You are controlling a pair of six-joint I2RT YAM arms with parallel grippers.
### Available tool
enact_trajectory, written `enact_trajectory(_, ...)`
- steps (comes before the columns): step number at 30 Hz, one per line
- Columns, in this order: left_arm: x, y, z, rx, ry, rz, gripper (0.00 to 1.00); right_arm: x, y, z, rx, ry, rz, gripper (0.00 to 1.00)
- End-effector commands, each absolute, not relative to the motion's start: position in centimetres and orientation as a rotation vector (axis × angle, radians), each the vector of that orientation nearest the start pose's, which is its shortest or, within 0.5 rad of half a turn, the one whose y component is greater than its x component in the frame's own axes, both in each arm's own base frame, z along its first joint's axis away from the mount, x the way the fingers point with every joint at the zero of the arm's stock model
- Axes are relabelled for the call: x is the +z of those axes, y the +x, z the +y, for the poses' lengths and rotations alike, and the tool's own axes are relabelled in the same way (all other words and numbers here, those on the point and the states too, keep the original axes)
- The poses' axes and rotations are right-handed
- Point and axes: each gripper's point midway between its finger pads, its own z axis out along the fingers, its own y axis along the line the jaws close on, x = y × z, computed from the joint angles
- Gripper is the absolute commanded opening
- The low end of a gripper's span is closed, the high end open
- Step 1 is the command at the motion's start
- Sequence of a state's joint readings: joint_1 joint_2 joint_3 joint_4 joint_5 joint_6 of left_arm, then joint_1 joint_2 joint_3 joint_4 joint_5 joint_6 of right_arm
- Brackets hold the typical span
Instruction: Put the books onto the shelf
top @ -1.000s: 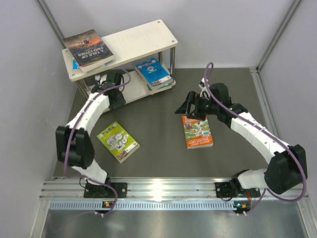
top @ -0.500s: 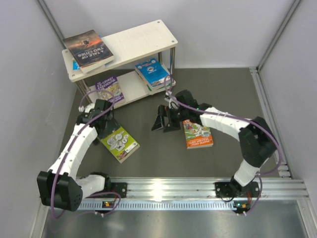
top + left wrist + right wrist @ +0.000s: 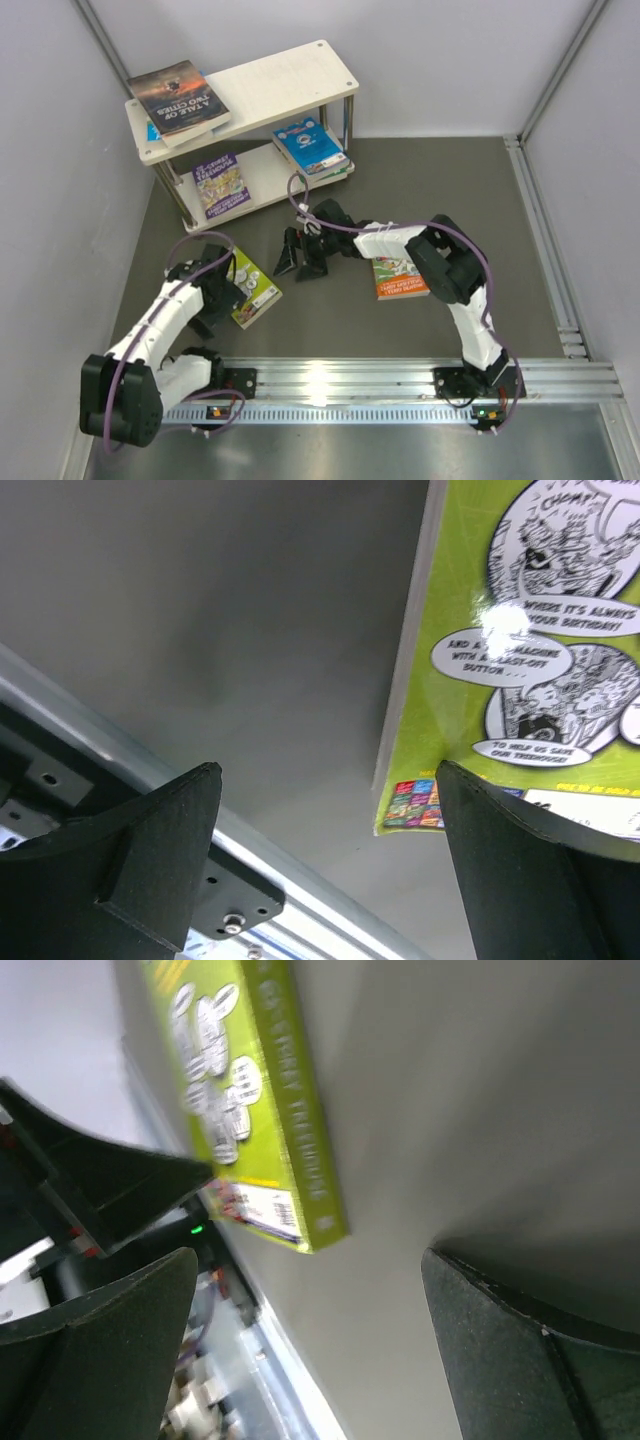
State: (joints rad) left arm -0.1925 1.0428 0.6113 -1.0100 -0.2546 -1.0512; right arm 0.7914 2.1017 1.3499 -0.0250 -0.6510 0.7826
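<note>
Two books on the table (image 3: 340,330) are partly hidden from you: the lime-green book (image 3: 256,288) has its left part under the left end effector (image 3: 213,292), and the orange book (image 3: 402,280) has its far end under the right arm; a blue book (image 3: 152,131) on the shelf (image 3: 290,75) shows only a corner beneath the dark book (image 3: 180,97); titles on the shelved books are too small to read, apart from the dark one's.

Lime-green book: flat, back cover up, long axis running from far-left to near-right; its spine faces the right end effector (image 3: 297,260). Orange book: flat, cover up, long axis roughly near-to-far. Purple book (image 3: 221,184): flat on the left part of the lower board. Blue stack (image 3: 312,147): flat at the right end of that board.

Left end effector: jaws spread wide, nothing gripped; your wrist view puts one finger over the lime-green book's corner and the other over bare table near the rail (image 3: 350,380); whether it touches the book, you cannot tell. Right end effector: jaws spread wide, nothing gripped, over bare table just right of the lime-green book.

Open room: bare top board to the right of the dark book; a bare strip of lower board between the purple book and the blue stack.
</note>
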Motion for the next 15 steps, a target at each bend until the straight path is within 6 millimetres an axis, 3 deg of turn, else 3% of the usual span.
enact_trajectory(1,3.5,16.8,-2.2,0.135,-1.266,2.514,0.93,6.1,24.8,47.6,1.509,-0.420,2.585,0.95)
enact_trajectory(7,-0.3,17.4,-4.1,0.080,-1.311,2.600,0.93,4.5,22.3,49.6,1.547,-0.406,2.624,0.95)
enact_trajectory(10,-1.1,17.8,-4.4,0.086,-1.268,2.641,0.91,4.4,20.7,50.9,1.622,-0.401,2.634,0.95)
enact_trajectory(13,-1.6,18.6,-5.4,0.001,-1.229,2.661,0.62,4.7,19.1,51.7,1.704,-0.396,2.627,0.94)
enact_trajectory(14,-1.7,19.2,-5.8,-0.040,-1.219,2.649,0.47,4.6,18.7,51.6,1.711,-0.387,2.634,0.94)
enact_trajectory(15,-1.7,19.3,-6.0,-0.062,-1.212,2.652,0.19,4.9,18.4,51.6,1.727,-0.391,2.632,0.94)
